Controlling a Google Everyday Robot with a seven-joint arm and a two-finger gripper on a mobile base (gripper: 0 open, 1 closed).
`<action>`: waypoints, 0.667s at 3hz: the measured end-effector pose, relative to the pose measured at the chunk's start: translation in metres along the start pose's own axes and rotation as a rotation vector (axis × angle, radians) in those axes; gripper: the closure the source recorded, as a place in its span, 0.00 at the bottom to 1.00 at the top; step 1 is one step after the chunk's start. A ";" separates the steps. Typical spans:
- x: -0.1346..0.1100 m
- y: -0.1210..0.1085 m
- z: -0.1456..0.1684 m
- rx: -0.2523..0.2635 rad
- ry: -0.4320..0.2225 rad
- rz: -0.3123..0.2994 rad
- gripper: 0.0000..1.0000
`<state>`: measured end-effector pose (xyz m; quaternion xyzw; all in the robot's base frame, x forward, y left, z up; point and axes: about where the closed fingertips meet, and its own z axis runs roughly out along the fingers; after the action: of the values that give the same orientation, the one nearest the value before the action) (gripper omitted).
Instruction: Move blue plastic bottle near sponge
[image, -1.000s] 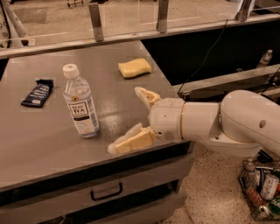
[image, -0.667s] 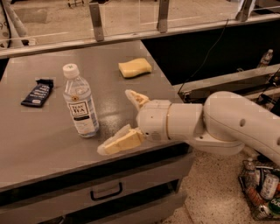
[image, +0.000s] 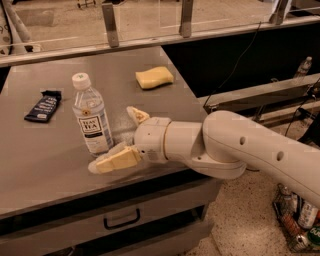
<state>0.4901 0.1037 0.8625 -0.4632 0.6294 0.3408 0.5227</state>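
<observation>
Grey tabletop (image: 50, 155), flat. Carries the blue plastic bottle (image: 91, 117), standing upright near the middle. Holds also a dark snack bar wrapper (image: 44, 105), lying flat toward the left edge, and the pale yellow sponge (image: 154, 77) farther back, well apart from the bottle. End effector (image: 116, 139) low over the front part, just beside the bottle, fingers spread apart.

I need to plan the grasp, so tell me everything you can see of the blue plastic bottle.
The blue plastic bottle is clear plastic with a white screw cap and a white label reading TEA. It stands upright and capped on the grey table, between the dark wrapper and the open gripper, whose lower finger nears its base; contact unclear.
</observation>
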 end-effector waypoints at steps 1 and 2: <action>-0.006 0.003 0.014 -0.007 -0.014 0.012 0.00; -0.012 0.012 0.021 -0.045 -0.054 -0.019 0.00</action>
<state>0.4869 0.1299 0.8692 -0.4714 0.6029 0.3623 0.5320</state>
